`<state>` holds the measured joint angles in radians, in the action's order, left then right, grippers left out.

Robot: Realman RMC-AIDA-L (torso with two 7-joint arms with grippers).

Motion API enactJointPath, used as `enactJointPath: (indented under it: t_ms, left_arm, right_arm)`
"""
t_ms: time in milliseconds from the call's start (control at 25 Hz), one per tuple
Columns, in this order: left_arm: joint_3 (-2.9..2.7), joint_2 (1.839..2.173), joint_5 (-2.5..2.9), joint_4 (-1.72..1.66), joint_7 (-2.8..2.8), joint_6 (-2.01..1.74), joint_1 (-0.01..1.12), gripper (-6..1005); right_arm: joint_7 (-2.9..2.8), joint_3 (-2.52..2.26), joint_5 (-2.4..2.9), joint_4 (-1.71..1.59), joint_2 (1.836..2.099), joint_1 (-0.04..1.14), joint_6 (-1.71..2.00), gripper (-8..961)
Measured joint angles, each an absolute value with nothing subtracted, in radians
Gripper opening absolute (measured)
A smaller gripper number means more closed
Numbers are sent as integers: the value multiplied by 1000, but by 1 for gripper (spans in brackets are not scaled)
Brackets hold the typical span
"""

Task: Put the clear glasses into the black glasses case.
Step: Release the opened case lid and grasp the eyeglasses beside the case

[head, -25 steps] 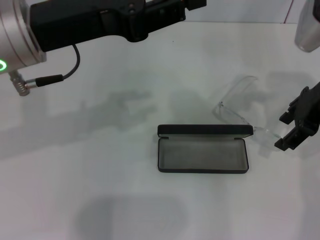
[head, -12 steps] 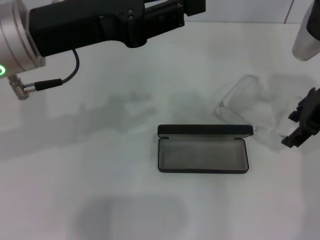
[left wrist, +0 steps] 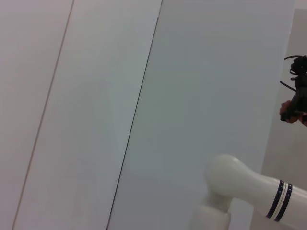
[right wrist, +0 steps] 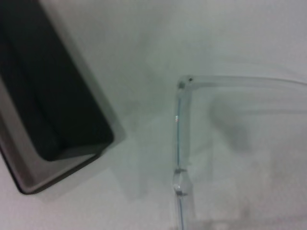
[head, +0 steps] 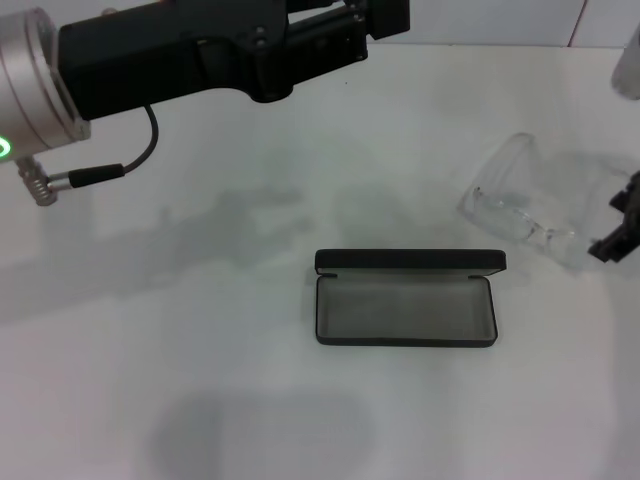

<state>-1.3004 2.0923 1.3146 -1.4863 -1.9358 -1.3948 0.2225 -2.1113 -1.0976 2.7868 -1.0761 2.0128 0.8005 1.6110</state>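
The head view is evenly and brightly lit, the white desk [head: 150, 380] close to washing out. Soft grey shadows lie across it: a broad band at the left middle, a blotchy patch at the centre above the black glasses case [head: 405, 298], and a faint rounded one at the lower left. The clear glasses [head: 520, 205] at the right edge show only as pale glints and a hazy shadow. A small green light glows at the far left. The left wrist view is flat, pale and shadowless. The right wrist view is soft and out of focus, with the case [right wrist: 48, 110] dark at the left and blurred shadows beneath the glasses' frame [right wrist: 178, 143].
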Motion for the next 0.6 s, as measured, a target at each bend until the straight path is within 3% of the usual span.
enactJointPath:
  t_ms: [600]
  left_arm:
    - [-1296, 2092, 1312, -1486, -1935, -1410, 223, 435]
  right_arm:
    - [-2109, -1067, 2663, -1011, 2020, 843, 1568, 751]
